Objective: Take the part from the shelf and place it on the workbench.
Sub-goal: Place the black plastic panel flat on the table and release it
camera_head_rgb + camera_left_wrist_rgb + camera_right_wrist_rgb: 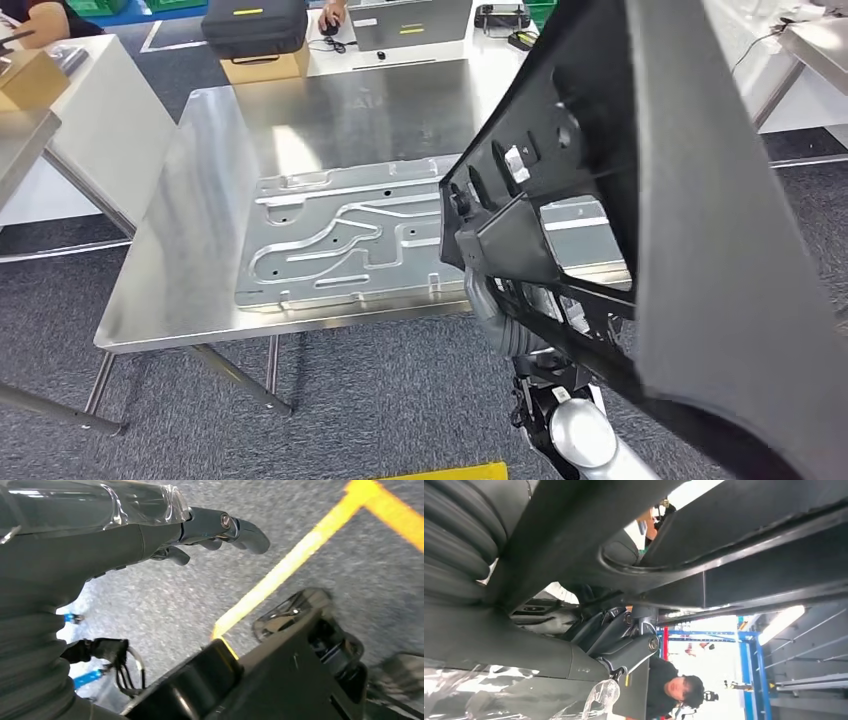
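Above the near right corner of the steel workbench [200, 200], my right hand [492, 300] grips the large black plastic part [680, 200], held tilted in the air over the stamped metal panel [340, 240] lying flat on the bench. My left hand [220, 530] hangs over grey carpet, fingers loosely extended and holding nothing.

I see a stamped metal plate [350, 240] lying flat mid-frame. At the top edge, a black case [255, 25] sits on a cardboard box [263, 65], beside a grey laptop [410, 25]. A yellow floor line [295, 560] crosses grey carpet [165, 595] under my left wrist.
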You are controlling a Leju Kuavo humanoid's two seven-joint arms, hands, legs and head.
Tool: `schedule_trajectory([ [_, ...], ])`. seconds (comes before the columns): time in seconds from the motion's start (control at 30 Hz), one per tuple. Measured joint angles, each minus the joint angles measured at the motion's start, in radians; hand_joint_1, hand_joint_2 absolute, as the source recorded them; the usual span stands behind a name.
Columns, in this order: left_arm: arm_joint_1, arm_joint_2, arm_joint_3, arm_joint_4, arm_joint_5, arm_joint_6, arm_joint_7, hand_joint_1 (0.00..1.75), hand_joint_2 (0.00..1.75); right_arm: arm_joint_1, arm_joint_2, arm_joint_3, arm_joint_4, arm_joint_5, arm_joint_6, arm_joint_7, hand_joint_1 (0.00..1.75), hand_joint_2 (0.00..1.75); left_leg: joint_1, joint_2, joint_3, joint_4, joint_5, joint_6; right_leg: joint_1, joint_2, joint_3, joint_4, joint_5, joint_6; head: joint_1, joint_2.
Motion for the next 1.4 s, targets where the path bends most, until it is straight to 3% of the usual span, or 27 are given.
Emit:
schedule_trajectory([
  [0.07, -0.008, -0.001, 0.000, 0.000, 0.001, -0.001, -0.005, 0.00, 1.75, 0.000, 0.000, 0.000, 0.000, 0.002, 0.000, 0.001, 1.75, 1.75, -0.014, 0.003, -0.096, 0.166, -0.053, 0.010, 0.010, -0.003, 0.008, 0.000, -0.007, -0.010, -0.003, 0.000],
  [0.1, -0.012, -0.002, 0.001, 0.000, 0.001, -0.002, -0.007, 0.00, 1.75, 0.000, 0.000, 0.000, 0.000, 0.002, 0.000, 0.002, 1.75, 1.75, -0.022, 0.003, -0.138, 0.226, -0.062, 0.017, 0.017, -0.004, 0.012, 0.000, -0.011, -0.016, -0.004, 0.000],
  [0.13, -0.016, -0.003, 0.001, -0.001, 0.001, -0.004, -0.009, 0.00, 1.75, 0.001, 0.000, 0.000, 0.000, 0.003, 0.000, 0.003, 1.75, 1.75, -0.029, 0.003, -0.163, 0.252, -0.051, 0.027, 0.023, -0.005, 0.019, 0.000, -0.016, -0.020, -0.005, 0.000],
  [0.17, -0.017, -0.004, 0.001, -0.001, 0.001, -0.006, -0.011, 0.00, 1.75, 0.001, 0.000, 0.000, 0.000, 0.004, 0.000, 0.004, 1.75, 1.75, -0.037, 0.003, -0.168, 0.233, -0.020, 0.039, 0.030, -0.004, 0.028, 0.000, -0.021, -0.023, -0.005, 0.000],
  [0.27, -0.010, -0.007, 0.001, -0.001, 0.001, -0.009, -0.017, 0.00, 1.75, 0.001, 0.001, 0.000, 0.000, 0.007, -0.001, 0.005, 1.75, 1.75, -0.064, 0.004, -0.115, 0.044, 0.111, 0.089, 0.043, 0.000, 0.055, -0.003, -0.038, -0.026, -0.005, 0.000],
  [0.33, -0.007, -0.007, 0.001, -0.001, 0.002, -0.010, -0.024, 0.00, 1.75, 0.000, 0.001, 0.000, 0.000, 0.010, -0.002, 0.005, 1.75, 1.75, -0.076, 0.004, -0.092, -0.022, 0.127, 0.102, 0.044, 0.002, 0.059, -0.006, -0.044, -0.021, -0.005, 0.000],
  [0.47, -0.001, -0.008, 0.001, -0.001, 0.001, -0.008, -0.032, 0.00, 1.75, 0.000, 0.001, 0.000, -0.001, 0.011, -0.004, 0.005, 1.75, 1.75, -0.069, 0.004, -0.062, -0.061, 0.123, 0.096, 0.043, -0.001, 0.056, 0.011, -0.060, -0.001, -0.006, 0.000],
  [0.5, 0.001, -0.008, 0.001, -0.001, 0.000, -0.007, -0.034, 0.00, 1.75, 0.000, 0.001, 0.000, -0.001, 0.012, -0.006, 0.004, 1.75, 1.75, -0.065, 0.004, -0.052, -0.069, 0.124, 0.097, 0.043, -0.002, 0.039, 0.049, -0.079, 0.003, -0.005, 0.000],
  [0.57, 0.004, -0.009, 0.001, -0.001, -0.001, -0.002, -0.041, 0.00, 1.75, 0.003, 0.001, -0.001, -0.002, 0.012, -0.010, 0.003, 1.75, 1.75, -0.064, 0.005, -0.042, -0.072, 0.119, 0.101, 0.041, -0.003, -0.032, 0.179, -0.131, 0.010, -0.005, 0.000],
  [0.6, 0.005, -0.009, 0.000, -0.001, -0.001, 0.000, -0.045, 0.00, 1.75, 0.005, 0.000, -0.001, -0.002, 0.012, -0.011, 0.002, 1.75, 1.75, -0.063, 0.005, -0.038, -0.072, 0.115, 0.102, 0.039, -0.003, -0.071, 0.240, -0.146, 0.013, -0.005, 0.000],
  [0.63, 0.006, -0.009, 0.000, -0.001, -0.001, 0.001, -0.048, 0.00, 1.75, 0.007, 0.000, -0.001, -0.002, 0.012, -0.012, 0.002, 1.75, 1.75, -0.063, 0.004, -0.032, -0.071, 0.110, 0.101, 0.038, -0.003, -0.097, 0.272, -0.143, 0.016, -0.005, 0.000],
  [0.67, 0.007, -0.009, 0.000, -0.001, -0.001, 0.002, -0.051, 0.00, 1.75, 0.008, 0.000, -0.001, -0.002, 0.012, -0.013, 0.002, 1.75, 1.75, -0.062, 0.003, -0.024, -0.071, 0.103, 0.099, 0.037, -0.004, -0.105, 0.265, -0.119, 0.017, -0.005, 0.000],
  [0.7, 0.008, -0.009, 0.000, -0.001, -0.001, 0.003, -0.055, 0.00, 1.75, 0.009, 0.000, -0.001, -0.002, 0.012, -0.013, 0.001, 1.75, 1.75, -0.061, 0.002, -0.014, -0.071, 0.096, 0.096, 0.036, -0.005, -0.090, 0.217, -0.078, 0.018, -0.005, 0.000],
  [0.73, 0.009, -0.009, 0.000, -0.001, -0.001, 0.003, -0.058, 0.00, 1.75, 0.008, -0.001, -0.001, -0.002, 0.013, -0.013, 0.000, 1.75, 1.75, -0.060, 0.002, -0.004, -0.071, 0.088, 0.092, 0.036, -0.006, -0.062, 0.144, -0.031, 0.017, -0.004, 0.000],
  [0.8, 0.008, -0.009, 0.000, -0.001, 0.000, 0.003, -0.065, 0.00, 1.75, 0.007, 0.000, 0.000, -0.002, 0.014, -0.013, -0.001, 1.75, 1.75, -0.063, 0.002, 0.007, -0.070, 0.071, 0.082, 0.038, -0.008, -0.008, 0.023, 0.019, 0.009, -0.004, -0.001],
  [0.83, 0.006, -0.008, 0.000, -0.001, 0.001, 0.003, -0.067, 0.00, 1.75, 0.007, 0.000, 0.000, -0.002, 0.016, -0.013, -0.002, 1.75, 1.75, -0.065, 0.002, 0.009, -0.072, 0.065, 0.077, 0.039, -0.009, 0.005, -0.005, 0.022, 0.003, -0.004, -0.001],
  [0.97, 0.003, -0.004, 0.000, -0.001, 0.000, 0.007, -0.069, 0.00, 1.75, 0.006, 0.004, 0.000, -0.003, 0.018, -0.016, -0.006, 1.75, 1.75, -0.064, 0.005, 0.010, -0.054, 0.043, 0.056, 0.037, -0.006, 0.016, -0.019, 0.007, -0.024, -0.005, -0.001],
  [1.03, 0.003, -0.001, 0.000, -0.001, -0.001, 0.011, -0.068, 0.00, 1.75, 0.006, 0.009, 0.000, -0.003, 0.019, -0.017, -0.013, 1.75, 1.75, -0.059, 0.005, -0.040, 0.050, -0.004, 0.044, 0.035, -0.006, 0.023, -0.021, 0.003, -0.034, -0.007, -0.001],
  [1.1, -0.003, 0.004, 0.001, -0.001, -0.002, 0.015, -0.066, 0.00, 1.75, 0.007, 0.013, 0.001, -0.001, 0.018, -0.017, -0.021, 1.75, 1.75, -0.055, 0.005, -0.125, 0.193, -0.054, 0.036, 0.035, -0.008, 0.026, -0.021, -0.002, -0.038, -0.007, -0.001],
  [1.13, -0.006, 0.006, 0.001, -0.001, -0.004, 0.015, -0.064, 0.00, 1.75, 0.007, 0.015, 0.001, 0.000, 0.018, -0.016, -0.025, 1.75, 1.75, -0.054, 0.005, -0.156, 0.235, -0.057, 0.034, 0.035, -0.008, 0.029, -0.021, -0.005, -0.039, -0.007, -0.001],
  [1.17, -0.009, 0.009, 0.001, -0.001, -0.007, 0.016, -0.062, 0.00, 1.75, 0.007, 0.017, 0.001, 0.003, 0.019, -0.016, -0.028, 1.75, 1.75, -0.053, 0.005, -0.166, 0.236, -0.040, 0.033, 0.035, -0.008, 0.033, -0.021, -0.008, -0.039, -0.007, -0.001],
  [1.2, -0.011, 0.012, 0.001, -0.001, -0.011, 0.016, -0.060, 0.00, 1.75, 0.007, 0.020, 0.002, 0.004, 0.023, -0.017, -0.030, 1.75, 1.75, -0.052, 0.006, -0.155, 0.195, -0.003, 0.034, 0.035, -0.007, 0.038, -0.021, -0.010, -0.038, -0.007, -0.001],
  [1.27, -0.011, 0.019, 0.001, -0.001, -0.017, 0.019, -0.056, 0.00, 1.75, 0.003, 0.027, 0.002, 0.007, 0.039, -0.020, -0.035, 1.75, 1.75, -0.053, 0.006, -0.100, 0.046, 0.082, 0.041, 0.036, -0.004, 0.049, -0.021, -0.016, -0.035, -0.007, -0.001],
  [1.3, -0.011, 0.022, 0.001, -0.001, -0.018, 0.020, -0.054, 0.00, 1.75, 0.001, 0.030, 0.002, 0.007, 0.046, -0.023, -0.036, 1.75, 1.75, -0.056, 0.006, -0.079, -0.014, 0.108, 0.046, 0.037, -0.003, 0.051, -0.021, -0.019, -0.031, -0.007, -0.001],
  [1.33, -0.012, 0.025, 0.001, -0.001, -0.017, 0.020, -0.053, 0.00, 1.75, 0.000, 0.032, 0.002, 0.007, 0.051, -0.025, -0.037, 1.75, 1.75, -0.059, 0.005, -0.067, -0.048, 0.119, 0.051, 0.038, -0.002, 0.052, -0.021, -0.021, -0.026, -0.007, -0.001],
  [1.4, -0.014, 0.031, 0.001, -0.001, -0.016, 0.021, -0.053, 0.00, 1.75, -0.001, 0.037, 0.003, 0.009, 0.054, -0.027, -0.037, 1.75, 1.75, -0.064, 0.004, -0.067, -0.061, 0.118, 0.060, 0.037, -0.003, 0.052, -0.024, -0.022, -0.013, -0.007, -0.001],
])
